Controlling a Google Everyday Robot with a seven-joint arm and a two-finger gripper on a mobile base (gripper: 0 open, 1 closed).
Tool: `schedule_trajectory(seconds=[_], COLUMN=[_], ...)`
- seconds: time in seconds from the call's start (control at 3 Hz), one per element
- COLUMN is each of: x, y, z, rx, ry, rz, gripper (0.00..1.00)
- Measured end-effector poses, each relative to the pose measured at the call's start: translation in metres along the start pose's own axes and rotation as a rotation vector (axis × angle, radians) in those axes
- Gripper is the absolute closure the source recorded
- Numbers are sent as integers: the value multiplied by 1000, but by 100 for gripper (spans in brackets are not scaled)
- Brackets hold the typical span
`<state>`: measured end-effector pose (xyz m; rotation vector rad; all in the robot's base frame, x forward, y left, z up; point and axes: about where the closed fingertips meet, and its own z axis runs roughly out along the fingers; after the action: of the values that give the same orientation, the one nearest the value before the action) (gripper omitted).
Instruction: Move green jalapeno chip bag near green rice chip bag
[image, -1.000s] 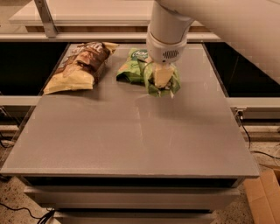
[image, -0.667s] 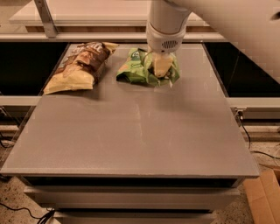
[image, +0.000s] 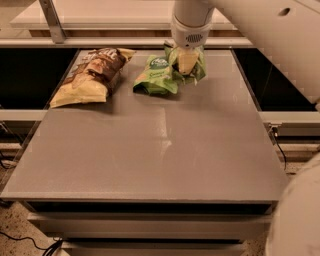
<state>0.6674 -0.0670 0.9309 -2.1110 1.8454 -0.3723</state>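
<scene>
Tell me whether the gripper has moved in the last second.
Yes. The gripper, with the green jalapeno chip bag, went toward the table's far edge, ending beside the green rice chip bag.

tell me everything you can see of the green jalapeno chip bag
The green jalapeno chip bag is a mid-green, shiny, crinkly film bag. It is mostly hidden by the gripper, which reaches in from above and is clamped on its middle, so only crumpled green edges show either side. No lettering is readable. It is bunched up at the far end of the table, its left edge meeting the green rice chip bag. Whether it rests on the table cannot be told.
</scene>
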Motion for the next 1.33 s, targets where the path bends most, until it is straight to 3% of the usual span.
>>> schedule_trajectory(seconds=[0.67, 1.33], x=[21, 32], y=[-31, -37], z=[29, 51], rx=[-15, -55], ry=[34, 18], rz=[69, 123], gripper=[100, 60])
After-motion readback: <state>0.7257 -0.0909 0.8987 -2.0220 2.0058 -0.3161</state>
